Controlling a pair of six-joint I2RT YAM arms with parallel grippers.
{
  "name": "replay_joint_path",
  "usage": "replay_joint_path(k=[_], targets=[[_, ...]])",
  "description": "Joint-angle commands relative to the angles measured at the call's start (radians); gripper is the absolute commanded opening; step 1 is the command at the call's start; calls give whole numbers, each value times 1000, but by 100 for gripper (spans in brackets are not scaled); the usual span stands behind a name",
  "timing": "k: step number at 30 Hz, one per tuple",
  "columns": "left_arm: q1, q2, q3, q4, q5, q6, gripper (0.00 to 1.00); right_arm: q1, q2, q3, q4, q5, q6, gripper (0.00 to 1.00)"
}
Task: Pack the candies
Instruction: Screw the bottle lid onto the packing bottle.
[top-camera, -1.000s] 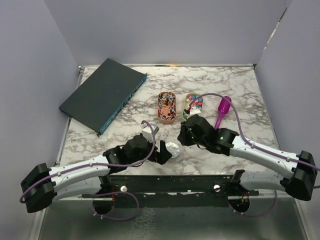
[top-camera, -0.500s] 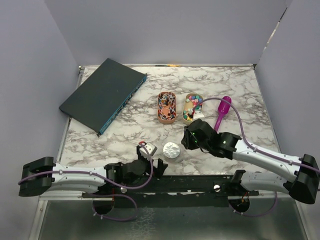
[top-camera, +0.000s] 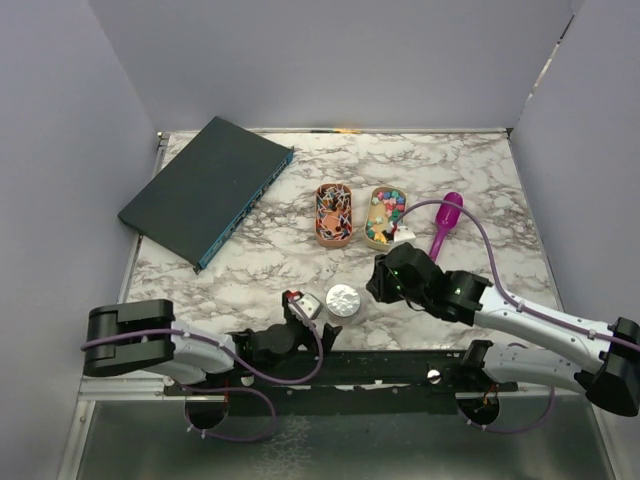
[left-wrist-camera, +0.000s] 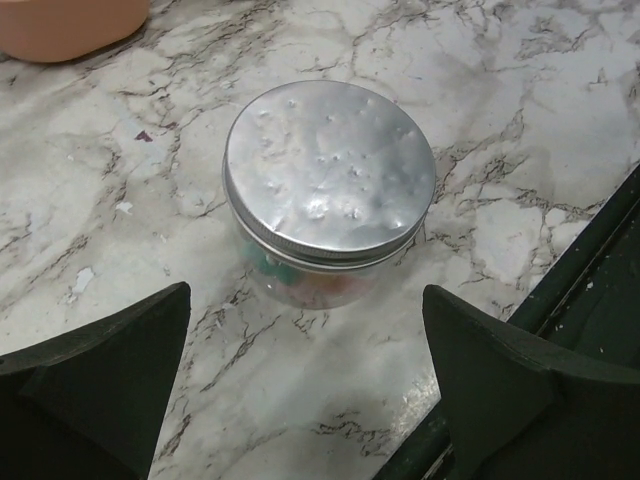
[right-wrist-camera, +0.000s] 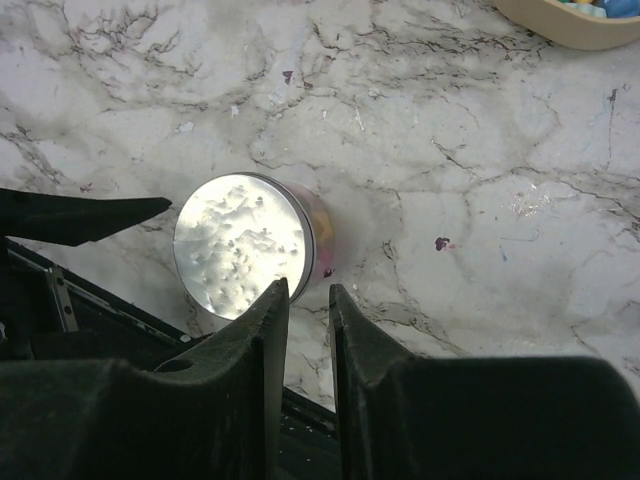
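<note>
Marble tabletop (top-camera: 470, 170): two dishes (top-camera: 333, 241), one jar (top-camera: 342, 300)

Wrapped candies (top-camera: 333, 208) in orange dish (top-camera: 334, 241); balls (top-camera: 386, 208) in tan dish (top-camera: 388, 188).

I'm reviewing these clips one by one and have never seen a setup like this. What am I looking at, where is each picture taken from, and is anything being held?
Two robot arms are bolted at the near edge of a marble table. The wide picture looks down from above and behind them. The other two come from cameras on the wrists, so each shows its own gripper's fingers.

On the table are a small clear jar with its metal lid on, an orange dish of wrapped candies, a tan dish of coloured candy balls, a purple scoop and a dark flat box.

The left gripper is wide open, facing the jar without touching it. The right gripper hangs near the jar with its jaws nearly together. Neither holds anything.
</note>
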Motion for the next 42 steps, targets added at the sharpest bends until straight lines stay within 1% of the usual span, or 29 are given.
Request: replay_joint_path(k=[1,4,8,11,13,16,21,25,32,42], targets=[[-8,166,48,205,65,87,99,5,-9,-14,22,7,-7,27],[-8,263,50,314,95,84,99,5,-16,-17,22,10,-12,27],[-9,355,57,394,92,85,99,6,-30,-24,19,12,-17,28],[-9,437,92,411,97,99,99,6,-31,-27,16,12,-23,28],[-9,491,114,436,80,100,99,6,-28,-27,16,13,-26,28],[-8,566,113,529,46,107,99,6,-25,-29,19,12,-28,28],[-8,648,138,579,19,116,99,7,-16,-41,19,21,-31,28],[6,719,188,590,-25,132,99,7,-13,-49,25,31,-34,30],[77,791,211,653,40,100,99,7,-3,-56,29,41,-40,32],[91,836,241,659,97,108,99,6,34,-47,46,72,-72,36]])
